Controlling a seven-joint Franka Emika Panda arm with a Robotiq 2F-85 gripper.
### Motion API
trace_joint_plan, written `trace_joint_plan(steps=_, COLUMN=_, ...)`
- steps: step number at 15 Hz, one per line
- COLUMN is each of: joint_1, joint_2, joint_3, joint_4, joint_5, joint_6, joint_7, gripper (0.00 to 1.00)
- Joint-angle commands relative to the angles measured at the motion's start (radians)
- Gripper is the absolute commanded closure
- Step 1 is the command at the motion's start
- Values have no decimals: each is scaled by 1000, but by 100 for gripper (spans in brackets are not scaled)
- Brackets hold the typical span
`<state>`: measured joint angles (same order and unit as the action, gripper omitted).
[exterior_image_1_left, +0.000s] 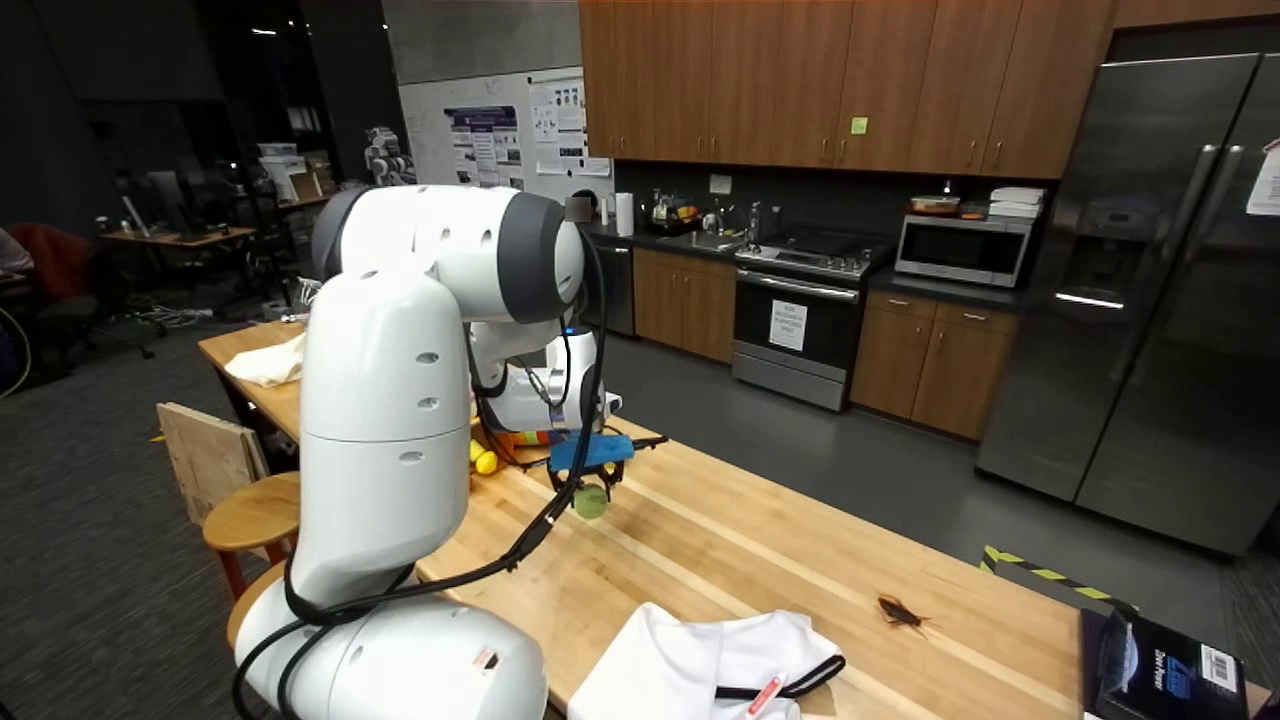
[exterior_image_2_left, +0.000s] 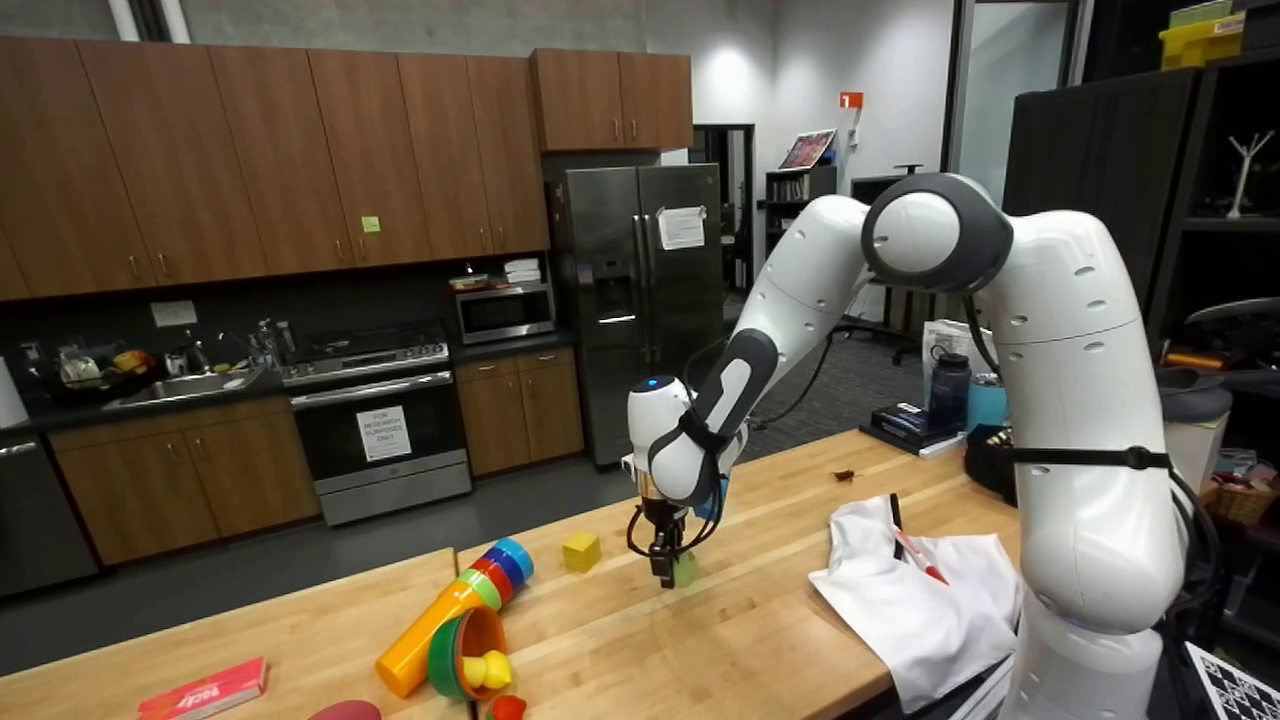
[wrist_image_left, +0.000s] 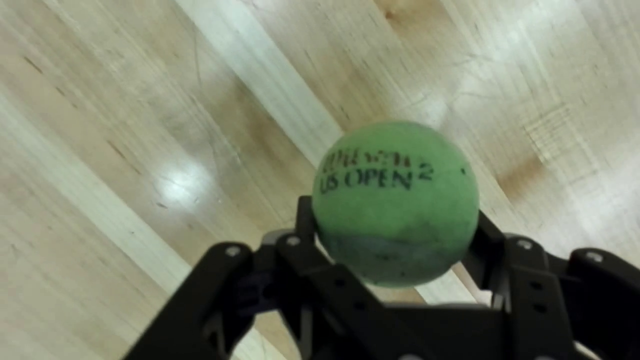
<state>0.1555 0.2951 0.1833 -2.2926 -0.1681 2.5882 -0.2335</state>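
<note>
Worktop (exterior_image_2_left: 620, 650) of pale striped wood spans both exterior views, one long edge facing the kitchen cabinets (exterior_image_1_left: 800, 90). White robot arm (exterior_image_1_left: 380, 450) rises beside the opposite long edge and reaches out over the wood. White cloth (exterior_image_2_left: 920, 600) droops over that same edge, near the arm's base. A black box (exterior_image_1_left: 1165, 670) sits at the kitchen-side corner beyond the cloth, while toward the other end a stack of coloured cups (exterior_image_2_left: 430, 640) lies on its side, blue end near the kitchen-side edge. The gripper (wrist_image_left: 395, 230) points down between the two long edges. Near the kitchen-side edge, between cups and gripper, is a yellow block (exterior_image_2_left: 581, 552). A green tennis ball (wrist_image_left: 395, 202), lettered "US OPEN 2", is low over the worktop, well in from its edges; whether it touches the wood I cannot tell. A brown insect-shaped object (exterior_image_1_left: 903, 612) lies near the kitchen-side edge, toward the box. A red-and-white pen (exterior_image_1_left: 766, 697) rests on the cloth. In the wrist view the fingers (wrist_image_left: 305, 220) stand partly spread, the ball's breadth apart, one against each flank, pinching it below the lettering.
</note>
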Motion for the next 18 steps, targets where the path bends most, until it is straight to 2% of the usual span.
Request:
trace_joint_plan(steps=1, joint_1=-45, joint_2=-72, joint_3=13, joint_4=-34, joint_5=76, joint_6=-33, joint_7=-68, gripper=58)
trace_joint_plan(steps=4, joint_1=-70, joint_2=-64, joint_3=-9, joint_4=-37, joint_5=107, joint_6=-13, joint_7=-76, gripper=58)
trace_joint_plan(steps=7, joint_1=-71, joint_2=-48, joint_3=-40, joint_4=-22, joint_5=79, joint_6=5, joint_7=-9, gripper=58)
trace_joint_plan(steps=11, joint_1=-36, joint_2=-6, joint_3=-89, joint_4=27, joint_5=-3, joint_6=18, joint_7=130, gripper=58)
trace_joint_plan(steps=15, joint_1=8, joint_2=81, joint_3=-92, joint_4=102, joint_5=-30, joint_6=11, joint_7=238, gripper=58)
trace_joint_plan(steps=18, joint_1=80, joint_2=131, joint_3=-139, joint_4=144, joint_5=-117, joint_6=25, joint_7=356, gripper=58)
